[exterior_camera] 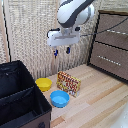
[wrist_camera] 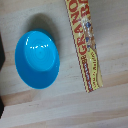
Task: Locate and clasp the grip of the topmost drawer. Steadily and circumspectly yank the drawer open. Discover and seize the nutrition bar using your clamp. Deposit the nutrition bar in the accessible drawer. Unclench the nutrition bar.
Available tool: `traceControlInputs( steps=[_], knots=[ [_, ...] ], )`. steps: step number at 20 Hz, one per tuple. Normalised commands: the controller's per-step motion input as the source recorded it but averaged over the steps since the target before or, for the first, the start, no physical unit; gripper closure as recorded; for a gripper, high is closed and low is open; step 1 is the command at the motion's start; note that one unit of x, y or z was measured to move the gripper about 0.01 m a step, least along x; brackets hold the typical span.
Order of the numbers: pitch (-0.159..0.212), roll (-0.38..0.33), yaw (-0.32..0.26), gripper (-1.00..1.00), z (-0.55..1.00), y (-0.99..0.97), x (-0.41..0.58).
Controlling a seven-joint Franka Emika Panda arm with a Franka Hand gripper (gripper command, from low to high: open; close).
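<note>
- Exterior view: the hand [exterior_camera: 61,51] hangs in the air under the white arm [exterior_camera: 74,14], well above the wooden counter [exterior_camera: 100,102]. Its two bluish-tipped fingers point down with a wide gap between them and nothing in it, so it carries nothing.
- Exterior view: the nutrition bar [exterior_camera: 68,83] stands on its long edge on the counter, below the hand, just right of the yellow bowl [exterior_camera: 44,84] and just behind the blue bowl [exterior_camera: 60,98].
- Exterior view: the topmost drawer [exterior_camera: 113,23] sits in the dark cabinet at the far right, well apart from the hand; it looks flush with the drawers below it, so I judge it not yet pulled out. A black bin [exterior_camera: 20,97] fills the near left.
- Wrist view: the nutrition bar [wrist_camera: 84,46] shows as a long narrow strip of printed packaging, beside the blue bowl [wrist_camera: 37,59] but not touching it. The fingers are out of this picture.
- Handling, as a judgement: the packet looks light, thin and fairly stiff, with a glossy, probably slick surface. Standing on edge, it may tip at a nudge. The best hold is across its thin faces near the middle of the top edge, squeezing gently so the contents are not crushed.
</note>
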Motion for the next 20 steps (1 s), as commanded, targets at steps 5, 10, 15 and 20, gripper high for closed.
traceControlInputs(
  steps=[5, 10, 15, 20],
  knots=[
    [0.044, -0.081, 0.130, -1.00, 0.65, -0.05, 0.059],
    [0.045, -0.114, 0.121, -1.00, 0.63, -0.23, 0.000],
    [-0.005, -0.197, 0.159, -1.00, 0.26, -0.30, -0.080],
    [-0.039, -0.298, 0.181, -1.00, 0.00, -0.21, -0.073]
  ],
)
